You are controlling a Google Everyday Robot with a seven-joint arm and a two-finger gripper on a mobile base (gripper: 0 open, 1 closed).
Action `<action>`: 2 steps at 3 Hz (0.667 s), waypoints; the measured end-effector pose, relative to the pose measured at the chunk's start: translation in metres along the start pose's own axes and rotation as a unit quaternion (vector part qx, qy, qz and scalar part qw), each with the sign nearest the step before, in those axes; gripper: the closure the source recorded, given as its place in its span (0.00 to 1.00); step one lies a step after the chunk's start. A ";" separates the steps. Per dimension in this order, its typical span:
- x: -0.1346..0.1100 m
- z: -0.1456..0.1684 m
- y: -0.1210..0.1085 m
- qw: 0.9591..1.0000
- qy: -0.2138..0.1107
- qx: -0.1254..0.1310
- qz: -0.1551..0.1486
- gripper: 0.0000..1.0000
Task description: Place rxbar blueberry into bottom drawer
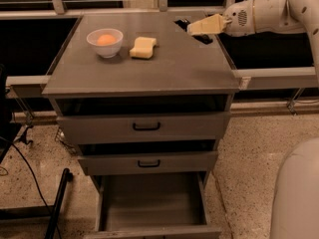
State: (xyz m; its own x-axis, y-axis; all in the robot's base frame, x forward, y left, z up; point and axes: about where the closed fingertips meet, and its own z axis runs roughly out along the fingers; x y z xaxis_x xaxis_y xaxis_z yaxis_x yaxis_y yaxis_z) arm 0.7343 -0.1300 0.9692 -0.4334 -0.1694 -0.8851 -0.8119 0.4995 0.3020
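The rxbar blueberry shows as a dark flat shape above the back right corner of the cabinet top, mostly hidden under my gripper. My gripper, cream-coloured on a white arm reaching in from the right, holds the bar up above the cabinet top. The bottom drawer is pulled out at the foot of the cabinet, with a plain grey inside and nothing in it.
A white bowl holding an orange object and a yellow sponge block sit on the cabinet top. The two upper drawers with black handles are slightly ajar. A black cable and pole lie on the floor at left.
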 end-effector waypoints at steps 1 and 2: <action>0.003 -0.002 0.016 0.999 0.016 -0.019 -0.036 1.00; 0.013 -0.021 0.050 0.993 0.027 -0.047 -0.103 1.00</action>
State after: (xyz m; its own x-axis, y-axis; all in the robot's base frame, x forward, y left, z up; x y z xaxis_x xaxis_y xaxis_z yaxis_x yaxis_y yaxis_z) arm 0.6803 -0.1250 0.9800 -0.2731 -0.3066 -0.9118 -0.9170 0.3693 0.1505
